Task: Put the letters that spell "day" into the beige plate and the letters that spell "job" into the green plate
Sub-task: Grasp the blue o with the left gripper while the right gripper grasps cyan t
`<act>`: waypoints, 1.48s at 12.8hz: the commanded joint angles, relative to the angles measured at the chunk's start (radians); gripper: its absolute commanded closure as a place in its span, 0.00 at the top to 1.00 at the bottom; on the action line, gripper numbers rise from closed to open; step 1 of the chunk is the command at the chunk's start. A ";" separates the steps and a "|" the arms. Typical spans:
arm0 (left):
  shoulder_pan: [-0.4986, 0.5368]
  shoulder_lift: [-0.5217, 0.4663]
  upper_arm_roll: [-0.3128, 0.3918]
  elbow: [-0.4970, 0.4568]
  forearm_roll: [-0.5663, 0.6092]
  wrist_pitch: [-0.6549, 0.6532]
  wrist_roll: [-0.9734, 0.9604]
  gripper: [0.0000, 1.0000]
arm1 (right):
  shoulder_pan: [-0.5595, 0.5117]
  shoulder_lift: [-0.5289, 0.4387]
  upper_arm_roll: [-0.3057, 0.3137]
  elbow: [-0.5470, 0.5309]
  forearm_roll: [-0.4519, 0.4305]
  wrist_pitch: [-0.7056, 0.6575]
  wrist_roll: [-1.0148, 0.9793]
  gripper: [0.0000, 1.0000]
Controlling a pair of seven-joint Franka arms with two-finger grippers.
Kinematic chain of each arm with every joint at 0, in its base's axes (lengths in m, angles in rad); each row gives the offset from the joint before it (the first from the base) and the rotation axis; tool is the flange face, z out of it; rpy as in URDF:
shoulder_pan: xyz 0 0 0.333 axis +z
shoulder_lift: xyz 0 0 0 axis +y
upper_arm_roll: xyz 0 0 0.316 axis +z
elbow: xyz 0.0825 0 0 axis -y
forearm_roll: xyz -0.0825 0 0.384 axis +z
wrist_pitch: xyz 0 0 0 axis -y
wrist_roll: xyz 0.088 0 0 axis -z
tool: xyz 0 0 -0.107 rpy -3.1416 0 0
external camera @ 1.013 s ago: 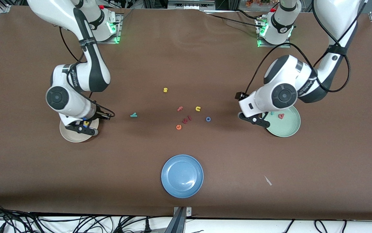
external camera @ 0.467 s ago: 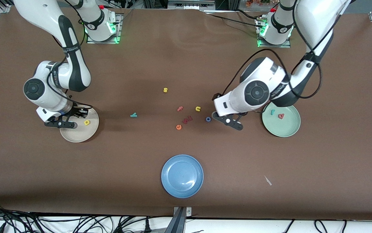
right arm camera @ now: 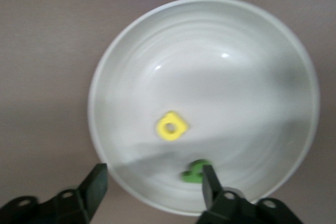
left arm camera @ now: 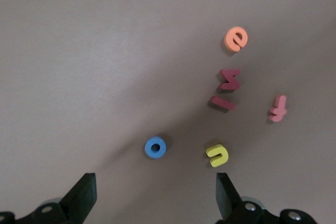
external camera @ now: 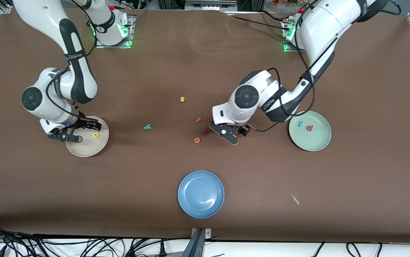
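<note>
The left gripper (left arm camera: 152, 195) hangs low over the blue "o" (external camera: 229, 131), its jaws spread wide and empty, with the ring lying between them on the worktop (external camera: 205, 71). The right gripper (right arm camera: 152, 190) hovers over the rim of the beige plate (external camera: 103, 142) at the right arm's end, jaws apart with nothing between them.

In the beige plate the yellow "a" (right arm camera: 171, 126) and the dark green "d" (right arm camera: 195, 171) already lie. The teal "y" (external camera: 147, 126) rests on the bare worktop, between that plate and the central cluster. In the green plate (external camera: 321, 142), at the left arm's end, the teal "j" (external camera: 300, 123) and the pinkish-red "b" (external camera: 309, 128) are seen. So only the "o" and the "y" are judged left to move.

The main risk is judged to lie with the "o": the yellow "u" (left arm camera: 218, 155) sits just beside it and could be nudged or caught by one finger on descent. The ring is small and flat, so an off-centre close could flick it away. The orange "e" (left arm camera: 236, 39) and pink "f" (left arm camera: 279, 108) lie further off in the cluster and should be left alone.
</note>
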 commanded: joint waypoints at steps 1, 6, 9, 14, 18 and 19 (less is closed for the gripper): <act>-0.013 0.052 0.005 0.031 0.101 0.001 0.017 0.95 | 0.057 -0.003 0.022 0.019 0.016 -0.020 0.262 1.00; -0.027 0.092 0.005 0.030 0.152 0.042 0.019 0.60 | 0.195 0.072 0.024 0.094 0.019 -0.011 0.711 1.00; -0.026 0.101 0.005 0.022 0.178 0.049 0.034 0.59 | 0.237 0.125 0.038 0.143 0.022 -0.008 0.906 1.00; -0.026 0.120 0.007 0.011 0.220 0.050 0.054 0.59 | 0.237 0.204 0.119 0.238 0.024 -0.004 1.194 1.00; -0.026 0.137 0.007 0.007 0.252 0.078 0.054 0.59 | 0.241 0.207 0.136 0.217 0.051 0.028 1.227 1.00; -0.027 0.141 0.007 0.007 0.252 0.079 0.054 0.59 | 0.241 0.205 0.137 0.204 0.051 0.031 1.225 1.00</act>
